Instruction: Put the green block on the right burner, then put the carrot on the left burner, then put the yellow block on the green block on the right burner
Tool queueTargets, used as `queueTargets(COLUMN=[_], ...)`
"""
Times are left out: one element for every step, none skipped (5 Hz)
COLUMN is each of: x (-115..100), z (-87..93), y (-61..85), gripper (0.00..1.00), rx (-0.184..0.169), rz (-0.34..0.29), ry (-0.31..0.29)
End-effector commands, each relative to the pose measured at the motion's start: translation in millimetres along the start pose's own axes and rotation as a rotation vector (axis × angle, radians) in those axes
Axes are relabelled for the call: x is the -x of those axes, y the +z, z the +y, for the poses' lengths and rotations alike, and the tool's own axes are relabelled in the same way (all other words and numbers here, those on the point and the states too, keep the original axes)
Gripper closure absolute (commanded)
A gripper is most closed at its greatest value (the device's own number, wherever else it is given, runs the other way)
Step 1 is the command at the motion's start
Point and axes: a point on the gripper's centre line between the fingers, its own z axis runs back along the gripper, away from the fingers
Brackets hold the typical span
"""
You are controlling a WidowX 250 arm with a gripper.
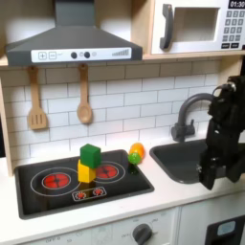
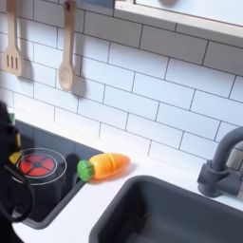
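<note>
Both exterior views took in a toy kitchen with a white counter (image 1: 57, 215) under a white tiled wall. From where I stood, the first exterior view showed the glossy black hob (image 1: 43, 196) set into the counter toward the first exterior view's left, with two red ringed burners on it. The green block (image 1: 90, 154) sat on top of the yellow block (image 1: 86, 173), the two making a small upright stack between the burners, nearer the right burner (image 1: 108, 171) and touching its inner edge. The left burner (image 1: 55, 178) lay bare.

The carrot (image 1: 137, 152) rested on the counter just off the hob's back right corner, between the hob and the sink (image 1: 182, 165). In the second exterior view the carrot (image 2: 107, 165) lay on its side, its green leafy end toward the hob and its orange body pointing along the counter's back edge toward the faucet (image 2: 223, 161).

The black arm (image 1: 225, 120) stood upright over the sink at the first exterior view's right, well apart from the blocks and the carrot, its links folded and its gripper (image 1: 211, 177) hanging straight down toward the basin. It held nothing I could see; whether its jaws were parted or closed I could not tell, dark against dark.

Two wooden utensils (image 1: 59, 99) hung on the tiles above the hob, and a microwave (image 1: 196, 26) sat high at the back right.
</note>
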Motion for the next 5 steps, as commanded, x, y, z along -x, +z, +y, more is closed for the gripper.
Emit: queueTargets(x=[-31.5, -43.3, -52.1, -56.4, -60.6], z=[17.9, 26.0, 33.5, 37.2, 42.3], y=[-5.6, -7.2, -11.1, -13.1, -17.0], gripper=[0.0, 0.0, 0.0, 0.0, 0.0], rx=[-0.018, -0.021, -0.025, -0.024, -0.016], rz=[-0.01, -0.011, -0.011, -0.003, 0.004], ry=[0.061, 0.086, 0.111, 0.121, 0.146])
